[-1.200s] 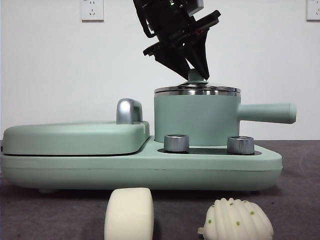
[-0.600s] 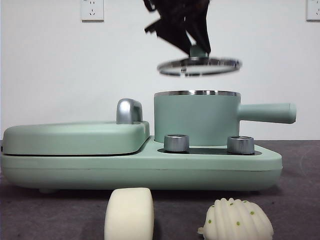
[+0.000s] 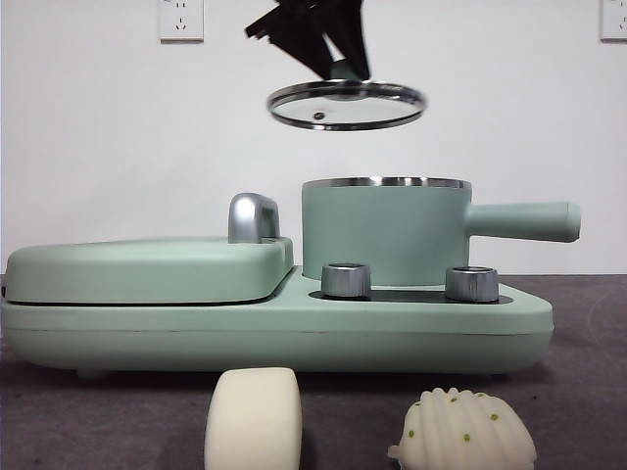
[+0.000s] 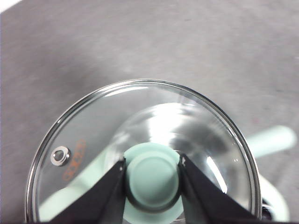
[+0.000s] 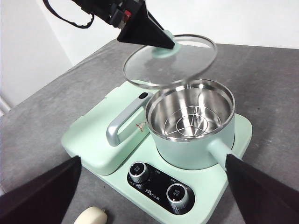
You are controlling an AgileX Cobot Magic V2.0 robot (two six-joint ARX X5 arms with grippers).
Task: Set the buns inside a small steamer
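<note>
The small steamer (image 3: 387, 230) stands uncovered on the mint-green cooker base, handle pointing right. In the right wrist view its steel inside (image 5: 191, 116) holds only a wire rack. My left gripper (image 4: 152, 173) is shut on the green knob of the glass lid (image 3: 346, 105), which hangs slightly tilted above the pot and a little to its left. Two buns lie on the table in front of the base: a smooth cream block (image 3: 253, 419) and a ridged shell with green dots (image 3: 465, 431). My right gripper (image 5: 153, 161) is open, high above the cooker's front, holding nothing.
A flat hinged griddle lid (image 3: 147, 269) with a chrome handle (image 3: 253, 217) takes up the left half of the base. Two steel dials (image 3: 345, 279) sit at the front of the base below the pot. Dark grey tabletop surrounds the cooker.
The lid sat on the pot a second ago. My left gripper has lifted it clear and carried it up and to the left.
</note>
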